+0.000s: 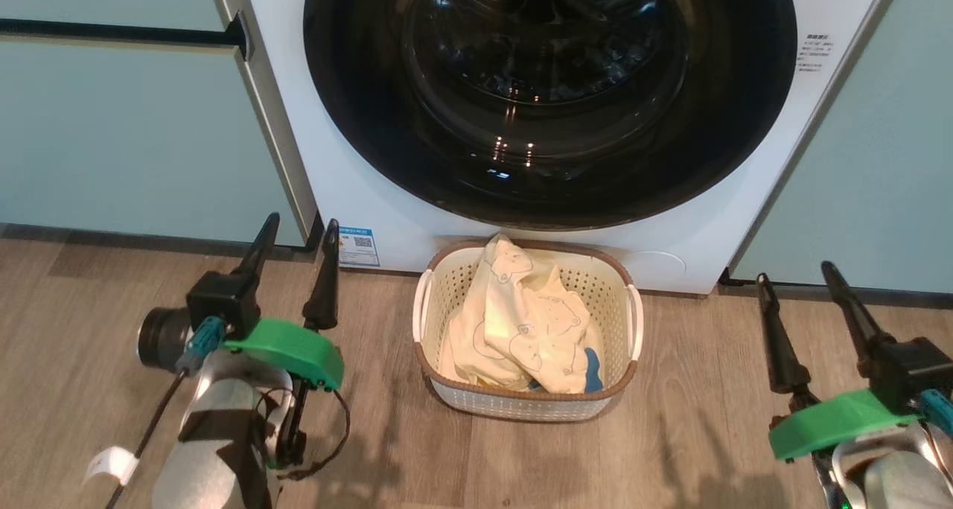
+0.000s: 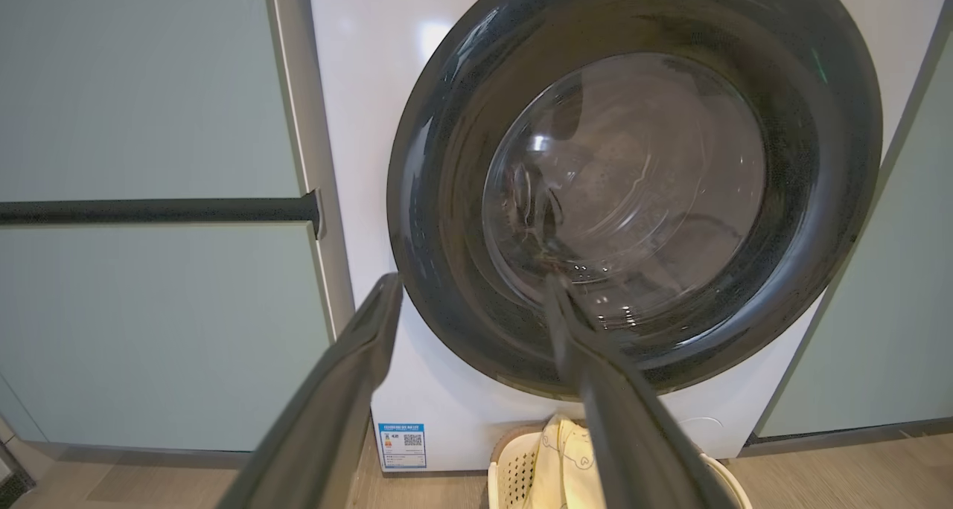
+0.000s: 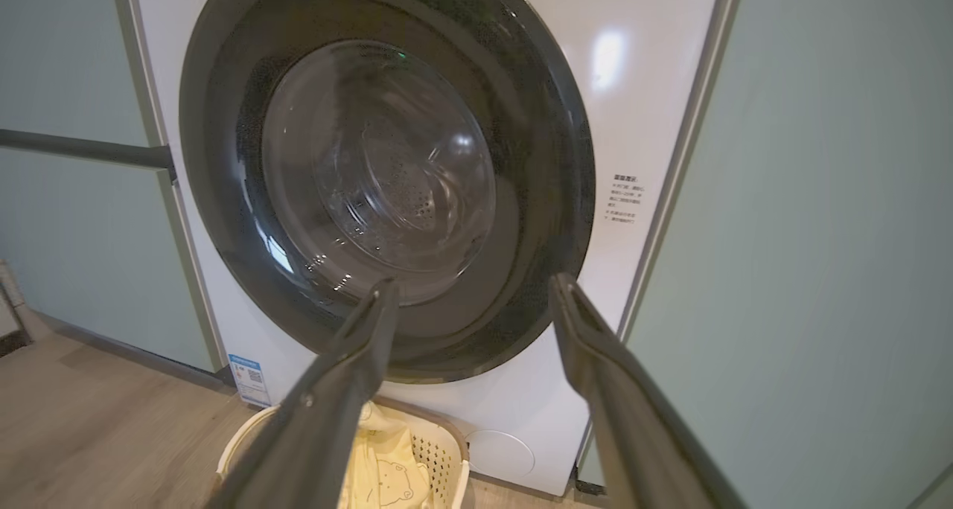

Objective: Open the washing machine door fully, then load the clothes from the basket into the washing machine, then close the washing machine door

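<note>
The white washing machine (image 1: 372, 189) faces me, and its round glossy black door (image 1: 551, 85) lies shut flat against the front. On the floor right below the door stands the cream basket (image 1: 521, 408) holding pale yellow bear-print clothes (image 1: 525, 327) and a small blue cloth piece (image 1: 592, 367). My left gripper (image 1: 298, 234) hovers open to the left of the basket, nothing between its fingers. My right gripper (image 1: 800, 278) is open as well, off to the basket's right. Both wrist views look up at the door (image 2: 633, 189) (image 3: 387, 174).
Pale green cabinet panels (image 1: 126, 137) flank the machine on both sides, the left one with a dark bar handle (image 1: 119, 33). A blue sticker (image 1: 359, 246) marks the machine's lower left corner. Wooden floor (image 1: 707, 390) spreads around the basket.
</note>
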`<state>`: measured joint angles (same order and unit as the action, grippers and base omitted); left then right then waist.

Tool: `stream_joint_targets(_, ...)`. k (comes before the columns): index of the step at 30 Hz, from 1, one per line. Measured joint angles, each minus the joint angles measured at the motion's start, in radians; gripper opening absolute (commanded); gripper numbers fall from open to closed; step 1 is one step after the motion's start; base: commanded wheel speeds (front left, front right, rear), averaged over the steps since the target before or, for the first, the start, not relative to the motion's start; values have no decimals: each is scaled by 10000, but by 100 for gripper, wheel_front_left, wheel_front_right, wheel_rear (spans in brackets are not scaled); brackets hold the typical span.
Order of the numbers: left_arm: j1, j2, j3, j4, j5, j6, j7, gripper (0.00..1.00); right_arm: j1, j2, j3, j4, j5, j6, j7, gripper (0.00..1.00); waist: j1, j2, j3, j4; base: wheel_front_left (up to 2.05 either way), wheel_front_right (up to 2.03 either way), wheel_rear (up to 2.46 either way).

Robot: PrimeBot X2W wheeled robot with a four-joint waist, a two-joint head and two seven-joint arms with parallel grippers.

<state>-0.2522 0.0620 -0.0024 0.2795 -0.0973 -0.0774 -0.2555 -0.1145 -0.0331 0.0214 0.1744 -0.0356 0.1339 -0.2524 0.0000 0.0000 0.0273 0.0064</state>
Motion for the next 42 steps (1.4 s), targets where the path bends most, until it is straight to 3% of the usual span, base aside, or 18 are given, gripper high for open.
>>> stream_joint_targets(14,-9,-81,92,232,-12,-169,0,100,0,-8,-464,332,1386,0,0,100,0,0,-33,-6,0,0,0)
stream_joint_targets(42,-28,-142,295,646,96,-255,0,100,-5,-8,-514,577,1684,0,0,100,0,0,-114,-4,0,0,0)
